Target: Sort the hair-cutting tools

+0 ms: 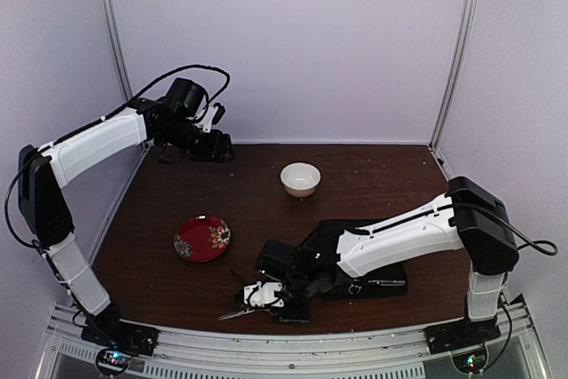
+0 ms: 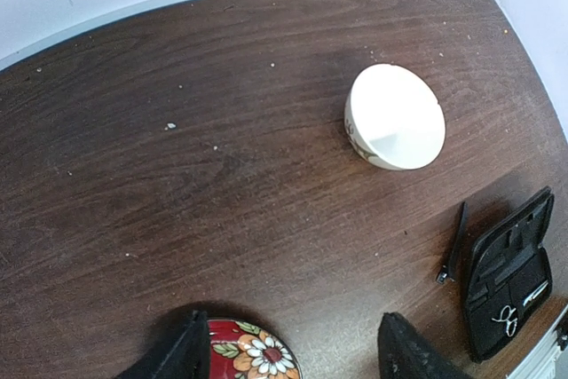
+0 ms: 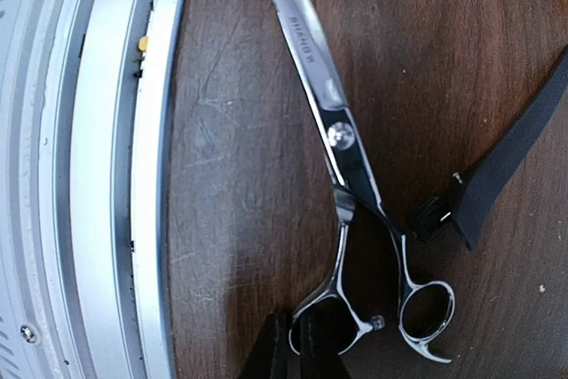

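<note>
Beside the black case (image 2: 519, 250), toward the near metal rail (image 3: 115, 175), your right gripper (image 3: 293, 348) sits at a ring handle of the longer scissors (image 3: 342, 144). Its fingers are drawn almost together; whether they pinch steel cannot be told. Lift by that thin rim and the blades could swing or slip free. The black stick tool (image 3: 501, 166) lies just beside the handles and may get dragged. Well away from the case, your left gripper (image 2: 293, 339) hangs spread wide. The smaller scissors (image 2: 506, 317) rest inside the case.
</note>
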